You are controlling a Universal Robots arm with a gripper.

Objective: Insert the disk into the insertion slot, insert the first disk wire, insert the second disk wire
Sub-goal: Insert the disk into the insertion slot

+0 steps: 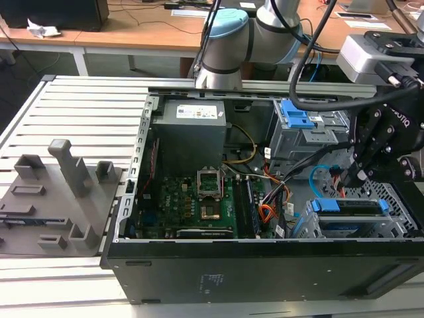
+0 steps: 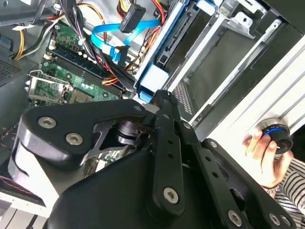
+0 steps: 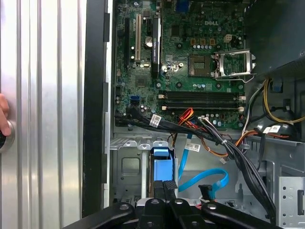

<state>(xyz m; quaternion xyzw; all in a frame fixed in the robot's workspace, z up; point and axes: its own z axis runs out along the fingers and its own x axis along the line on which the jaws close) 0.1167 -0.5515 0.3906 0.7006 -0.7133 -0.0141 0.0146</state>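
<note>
The disk [image 1: 348, 207], in a blue carrier, lies in the insertion slot [image 1: 397, 215], the low grey perforated cage at the exterior view's right. My gripper [image 1: 358, 177] hangs just above the disk's inner end with its fingers [image 3: 170, 190] pressed together, shut on nothing, at the blue carrier end [image 3: 161, 164]. The first disk wire's black plug [image 2: 133, 16] hangs loose on its orange and red strands beside the cage. The second disk wire [image 3: 207, 179], a light blue flat cable, loops free next to the disk [image 2: 153, 76], and its black plug [image 3: 206, 191] is unplugged.
A taller grey bay with blue latches [image 1: 306, 129] stands behind the cage. Thick black cable bundles [image 3: 238, 157] cross between the motherboard [image 1: 199, 199] and the cage. A person's hand [image 2: 262, 152] rests on a knob on the slatted table outside the case wall.
</note>
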